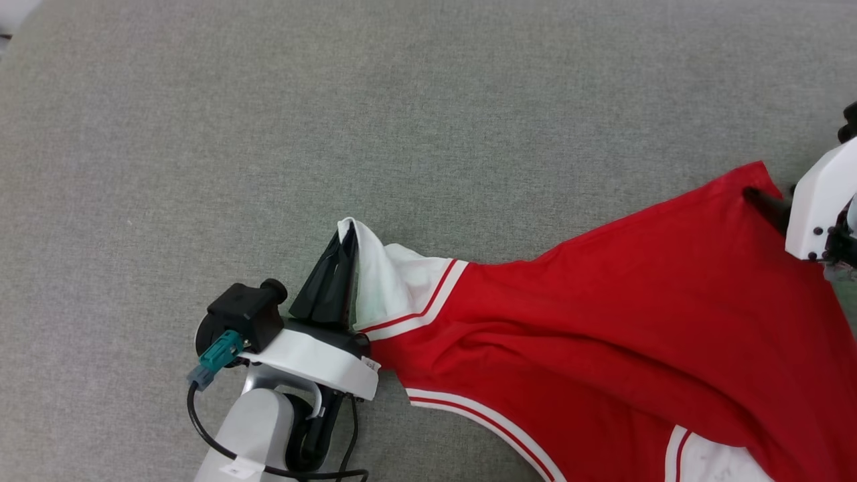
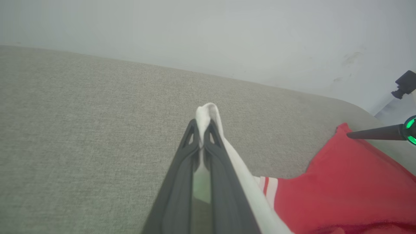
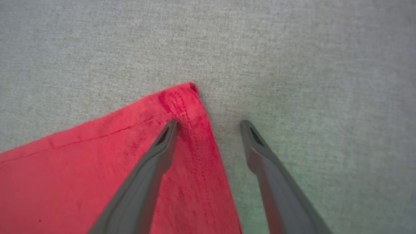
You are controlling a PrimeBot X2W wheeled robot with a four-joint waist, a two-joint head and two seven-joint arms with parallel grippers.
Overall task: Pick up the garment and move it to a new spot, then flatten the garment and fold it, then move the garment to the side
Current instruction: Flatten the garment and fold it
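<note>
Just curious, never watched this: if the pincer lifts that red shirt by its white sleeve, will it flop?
Probably floppy: the shirt creases toward the left pincer shut on its sleeve. Likely light, since a thin pinch holds it. Its corner, by the open right pincer, would probably trail.

The shirt (image 1: 636,314) is red and lies loosely creased on the grey surface (image 1: 268,134), stretching from the centre out to the right. Its white sleeve (image 1: 392,278), trimmed with red-and-white stripes, is bunched up into a peak at the left. A stitched hem corner (image 3: 182,100) lies flat at the far right.
</note>
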